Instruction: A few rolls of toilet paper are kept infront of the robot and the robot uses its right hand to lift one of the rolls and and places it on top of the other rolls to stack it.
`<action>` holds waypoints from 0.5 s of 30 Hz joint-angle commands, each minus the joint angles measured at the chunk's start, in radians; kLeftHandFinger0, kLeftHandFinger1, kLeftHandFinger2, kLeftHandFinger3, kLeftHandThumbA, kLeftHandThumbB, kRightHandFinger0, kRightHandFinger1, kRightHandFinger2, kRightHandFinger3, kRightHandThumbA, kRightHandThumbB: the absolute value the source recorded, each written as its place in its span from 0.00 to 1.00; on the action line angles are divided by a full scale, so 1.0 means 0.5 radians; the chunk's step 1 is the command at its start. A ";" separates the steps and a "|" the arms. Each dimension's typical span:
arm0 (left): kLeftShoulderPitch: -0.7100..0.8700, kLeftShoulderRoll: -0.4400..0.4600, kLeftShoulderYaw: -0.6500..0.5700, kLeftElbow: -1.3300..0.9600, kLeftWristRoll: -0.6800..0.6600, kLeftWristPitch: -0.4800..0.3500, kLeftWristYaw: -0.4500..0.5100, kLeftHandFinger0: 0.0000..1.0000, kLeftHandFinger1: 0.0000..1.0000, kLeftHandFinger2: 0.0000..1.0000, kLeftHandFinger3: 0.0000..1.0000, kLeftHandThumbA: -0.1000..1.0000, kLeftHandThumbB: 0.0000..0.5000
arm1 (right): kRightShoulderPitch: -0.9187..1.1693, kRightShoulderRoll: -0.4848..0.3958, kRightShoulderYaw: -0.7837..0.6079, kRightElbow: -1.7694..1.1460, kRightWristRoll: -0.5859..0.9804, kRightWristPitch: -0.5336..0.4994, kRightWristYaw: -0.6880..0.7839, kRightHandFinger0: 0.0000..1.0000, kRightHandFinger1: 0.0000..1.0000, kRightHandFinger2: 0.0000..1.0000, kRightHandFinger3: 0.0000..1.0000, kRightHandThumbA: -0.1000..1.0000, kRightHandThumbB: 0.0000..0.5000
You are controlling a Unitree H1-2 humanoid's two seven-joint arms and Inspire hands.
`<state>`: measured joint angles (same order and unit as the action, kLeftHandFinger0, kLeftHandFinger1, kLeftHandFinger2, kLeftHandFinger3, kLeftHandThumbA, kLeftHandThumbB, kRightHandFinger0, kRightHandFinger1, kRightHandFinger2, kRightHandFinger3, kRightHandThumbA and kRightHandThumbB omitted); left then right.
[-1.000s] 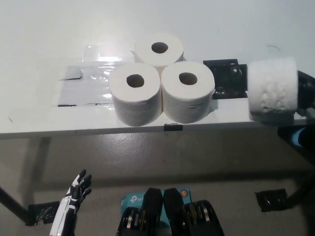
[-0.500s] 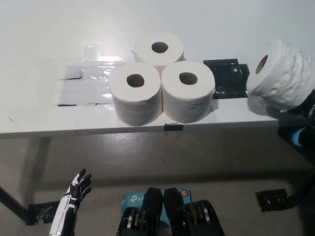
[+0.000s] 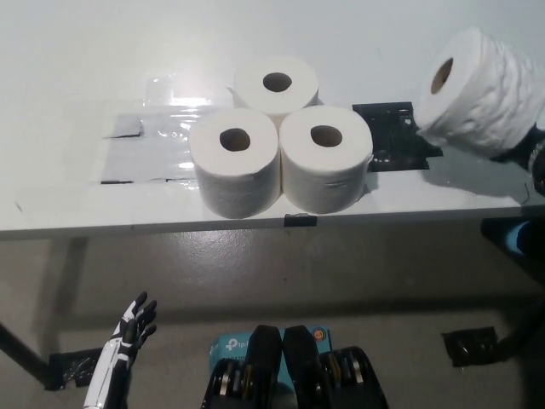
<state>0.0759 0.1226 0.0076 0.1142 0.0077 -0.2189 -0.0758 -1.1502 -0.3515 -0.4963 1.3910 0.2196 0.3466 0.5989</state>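
Note:
Three white toilet paper rolls stand upright and touching on the white table (image 3: 68,51): a back roll (image 3: 276,83), a front left roll (image 3: 234,159) and a front right roll (image 3: 325,156). A fourth roll (image 3: 479,92) hangs in the air at the right, tilted so its core faces up and left. My black right hand (image 3: 526,146) is shut on it from below and behind, mostly hidden by the roll and the picture edge. My white left hand (image 3: 128,341) rests low at the bottom left, below the table, fingers apart and holding nothing.
A black tape patch (image 3: 387,136) lies on the table just right of the front right roll, under the held roll. A shiny clear sheet (image 3: 149,149) covers the table to the left of the stack. The table's front edge (image 3: 170,226) runs across the middle.
My right hand has lifted the held roll higher and tipped it further, so its core hole now faces up and left. The three standing rolls and my left hand have not moved.

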 commanded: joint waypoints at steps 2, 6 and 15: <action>0.003 0.021 0.010 -0.064 0.007 -0.036 0.003 1.00 1.00 1.00 1.00 1.00 0.35 | -0.258 -0.052 0.088 -0.117 0.071 0.093 0.055 0.00 0.00 0.00 0.00 0.98 0.17; 0.000 0.021 0.013 -0.062 -0.003 -0.038 0.000 1.00 1.00 1.00 1.00 1.00 0.35 | -0.298 -0.018 0.200 -0.187 0.025 0.026 0.038 0.00 0.00 0.00 0.00 0.96 0.10; 0.000 0.024 0.008 -0.068 0.018 -0.034 0.005 1.00 1.00 1.00 1.00 1.00 0.35 | -0.402 0.056 0.491 -0.265 -0.076 -0.063 -0.077 0.00 0.00 0.00 0.00 0.99 0.07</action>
<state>0.0760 0.1227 0.0071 0.1126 0.0089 -0.2189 -0.0757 -1.2539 -0.3292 -0.2860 1.3002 0.1946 0.3581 0.5848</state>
